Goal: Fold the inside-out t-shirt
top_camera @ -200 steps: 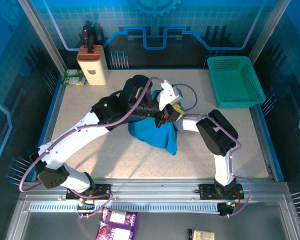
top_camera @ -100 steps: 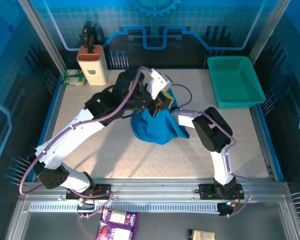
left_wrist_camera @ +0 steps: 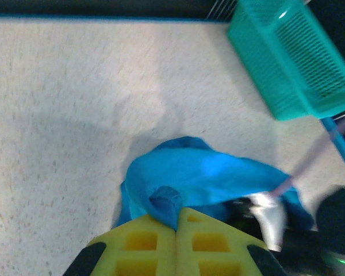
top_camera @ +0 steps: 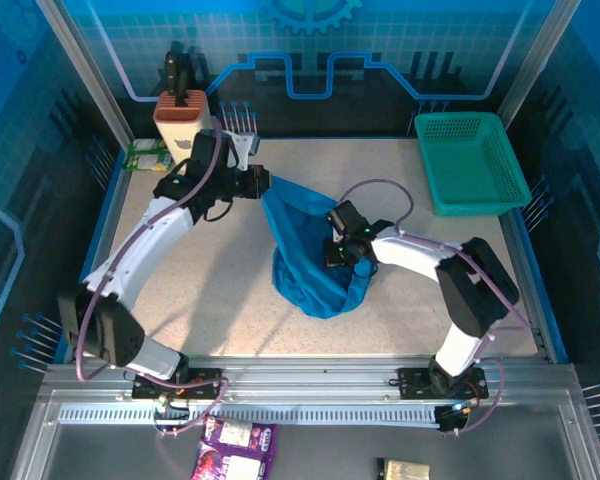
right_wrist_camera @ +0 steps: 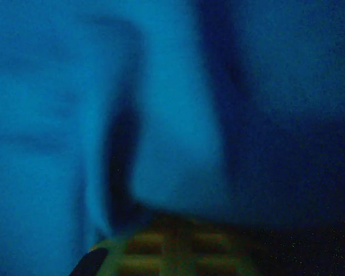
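The inside-out t-shirt [top_camera: 305,262] is a plain blue cloth bunched mid-table, one end pulled up and out toward the back left. There my left gripper [top_camera: 262,186] is shut on its edge. In the left wrist view the yellow fingers [left_wrist_camera: 144,244] press together on a bunched fold at the gripper [left_wrist_camera: 176,221], and the t-shirt [left_wrist_camera: 207,175] sags beyond. My right gripper [top_camera: 334,250] is sunk in the right side of the cloth. The right wrist view shows the t-shirt [right_wrist_camera: 161,103] close up, and my gripper [right_wrist_camera: 178,230] shut with a fold rising from its tips.
A teal mesh basket [top_camera: 472,160] stands at the back right corner, also seen as the basket [left_wrist_camera: 293,57] from the left wrist. A knife block [top_camera: 185,128] and a green packet [top_camera: 146,155] sit at the back left. Speckled tabletop [top_camera: 210,290] lies bare near the front.
My left gripper has swung back and left with the shirt's edge, stretching the cloth out. My right gripper has moved toward the front and closed on the cloth.
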Available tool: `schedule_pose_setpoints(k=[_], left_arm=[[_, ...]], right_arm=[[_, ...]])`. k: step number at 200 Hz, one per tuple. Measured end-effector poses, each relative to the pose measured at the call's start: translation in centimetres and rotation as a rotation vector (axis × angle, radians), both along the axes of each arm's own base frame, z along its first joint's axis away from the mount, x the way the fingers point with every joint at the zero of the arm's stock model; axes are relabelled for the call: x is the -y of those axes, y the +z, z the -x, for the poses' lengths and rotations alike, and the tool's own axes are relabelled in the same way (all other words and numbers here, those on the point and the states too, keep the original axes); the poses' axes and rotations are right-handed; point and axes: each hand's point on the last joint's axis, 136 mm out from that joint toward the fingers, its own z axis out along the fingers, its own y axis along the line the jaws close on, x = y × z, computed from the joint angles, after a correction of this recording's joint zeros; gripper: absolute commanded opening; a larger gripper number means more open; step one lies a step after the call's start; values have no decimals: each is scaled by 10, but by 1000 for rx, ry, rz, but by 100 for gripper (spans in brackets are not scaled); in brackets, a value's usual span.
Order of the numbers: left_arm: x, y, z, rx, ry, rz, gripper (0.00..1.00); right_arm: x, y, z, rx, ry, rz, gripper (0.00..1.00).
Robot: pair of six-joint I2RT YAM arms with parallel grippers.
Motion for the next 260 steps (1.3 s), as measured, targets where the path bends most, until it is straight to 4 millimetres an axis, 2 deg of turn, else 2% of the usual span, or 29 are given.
schedule_pose_setpoints(k=[15,37,61,86,115,128,143,156,175,197,215,260], left_arm=[[-2,-39,-12,-89,17,2,0],[0,-80,-29,-169,31,18,0],[-5,-114,-42,-229,57,41,0],[-18,-141,-46,-282,97,63,0],[-39,-162,-43,-319,151,110,0],[-54,-174,-40,-341,193,137,0],[-73,-186,-32,-372,246,169,0],[-90,-191,-25,-390,293,192,0],[-107,-186,-22,-376,336,216,0],[-108,-170,-20,-340,336,242,0],[-104,-157,-20,-301,319,259,0],[-100,-141,-15,-269,296,270,2]], right_arm=[[-10,36,8,27,45,-87,0],[-24,90,14,86,105,-197,0],[-32,146,20,170,146,-291,0],[-31,199,24,268,162,-363,0],[-19,245,29,382,143,-400,0],[-6,261,28,435,101,-384,0],[19,277,25,503,25,-340,0],[42,282,23,538,-45,-294,0],[81,287,18,574,-160,-235,0],[111,276,15,567,-247,-182,0],[115,260,12,530,-259,-156,0],[99,224,2,420,-211,-141,0]])
